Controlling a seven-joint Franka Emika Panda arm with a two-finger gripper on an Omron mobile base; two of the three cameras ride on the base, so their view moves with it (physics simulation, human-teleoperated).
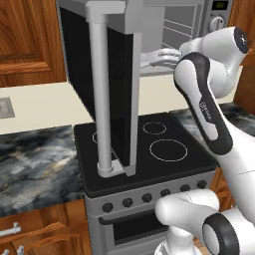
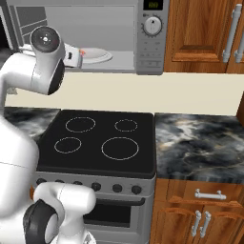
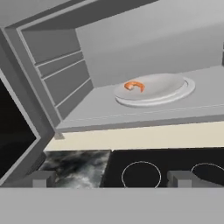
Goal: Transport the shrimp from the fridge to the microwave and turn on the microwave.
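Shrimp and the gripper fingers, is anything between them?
No. In the hand view the shrimp sits on the microwave plate; bare cavity floor separates it from the open fingers.

The shrimp point(image 3: 134, 86) lies on the plate point(image 3: 175, 89) inside the microwave point(image 2: 152, 43), toward the plate's left side in the hand view. The microwave hangs above the stove point(image 2: 102, 143), and its door point(image 1: 107, 84) swings out to the left, over the stove top. The counter point(image 2: 200, 143) sits right of the stove, with cabinets point(image 2: 200, 33) above it beside the microwave.
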